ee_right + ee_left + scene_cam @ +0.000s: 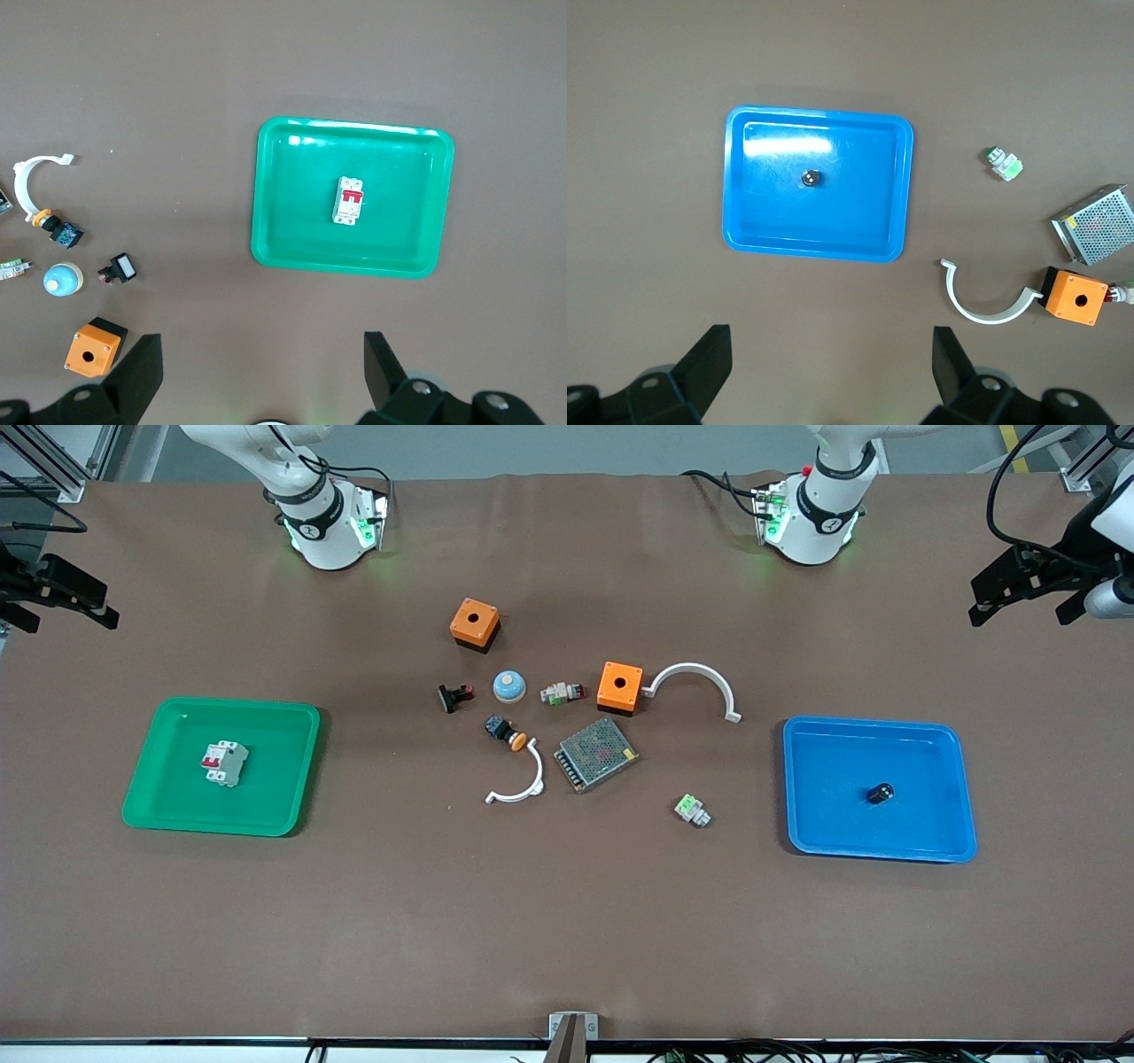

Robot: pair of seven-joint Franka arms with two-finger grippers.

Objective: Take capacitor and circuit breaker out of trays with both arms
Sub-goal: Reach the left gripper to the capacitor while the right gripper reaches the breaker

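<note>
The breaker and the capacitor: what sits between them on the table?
A cluster of loose parts mid-table, front view, between breaker and capacitor: orange boxes, white arcs, metal mesh box.

The breaker point(226, 763) lies in the tray point(159, 797) at the right arm's end of the worktop point(567, 921) — the capacitor point(880, 793) in the tray point(948, 833) at the left arm's end.

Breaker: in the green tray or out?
In. The breaker lies inside the green tray, near its middle, clear of the rim; the right wrist view shows the same.
</note>
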